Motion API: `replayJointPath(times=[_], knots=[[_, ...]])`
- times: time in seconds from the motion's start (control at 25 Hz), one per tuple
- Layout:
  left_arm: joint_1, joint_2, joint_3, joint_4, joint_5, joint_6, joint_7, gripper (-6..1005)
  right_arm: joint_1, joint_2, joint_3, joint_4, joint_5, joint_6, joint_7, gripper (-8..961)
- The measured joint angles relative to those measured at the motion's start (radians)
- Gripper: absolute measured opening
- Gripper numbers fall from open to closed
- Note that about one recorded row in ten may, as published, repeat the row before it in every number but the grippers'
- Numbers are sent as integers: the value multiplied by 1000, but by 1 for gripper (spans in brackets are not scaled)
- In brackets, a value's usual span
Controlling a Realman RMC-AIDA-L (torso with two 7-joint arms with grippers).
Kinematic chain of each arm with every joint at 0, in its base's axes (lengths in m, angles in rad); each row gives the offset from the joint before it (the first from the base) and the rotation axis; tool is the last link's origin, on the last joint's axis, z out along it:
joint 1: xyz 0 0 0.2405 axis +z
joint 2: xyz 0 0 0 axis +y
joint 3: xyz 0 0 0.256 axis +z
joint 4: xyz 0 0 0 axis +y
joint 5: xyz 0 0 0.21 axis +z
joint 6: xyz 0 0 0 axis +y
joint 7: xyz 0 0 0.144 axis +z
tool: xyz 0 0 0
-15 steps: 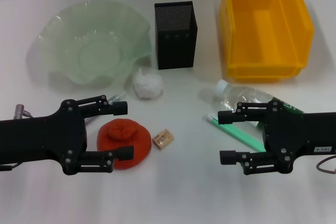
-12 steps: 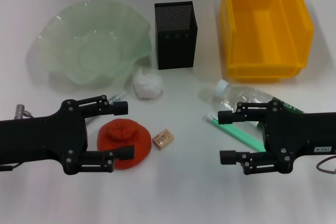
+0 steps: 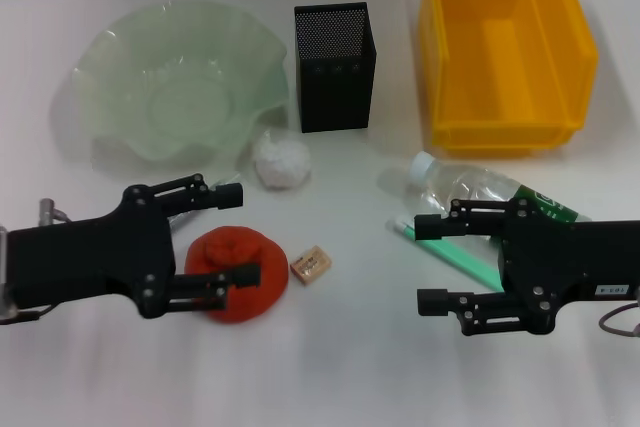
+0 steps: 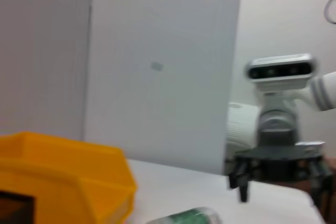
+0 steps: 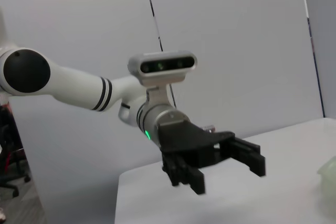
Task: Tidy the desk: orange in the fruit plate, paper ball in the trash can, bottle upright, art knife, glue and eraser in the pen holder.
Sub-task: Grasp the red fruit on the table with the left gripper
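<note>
**Left arm closing in on the orange**

Since the earlier frame my left gripper has shifted and tilted toward the orange; its fingers are spread wide, still above the fruit on the desk. My right gripper waits spread beside the lying bottle. The eraser crowds the orange's right edge; the path to the fruit plate looks open.

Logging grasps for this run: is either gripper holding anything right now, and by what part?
Nothing is held. The left gripper is open, its fingers still above the lumpy red-orange orange. The right gripper is open too, by the lying clear plastic bottle.
</note>
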Motion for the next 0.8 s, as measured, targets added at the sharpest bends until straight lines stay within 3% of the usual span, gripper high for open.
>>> replayJointPath(times=[0.32, 0.8], knots=[[-16, -2, -3, -173, -8, -220, 162, 801, -1, -1, 32, 58, 8, 1, -44, 739], [-26, -2, 6, -259, -8, -379, 206, 792, 13, -1, 33, 92, 11, -3, -55, 739]])
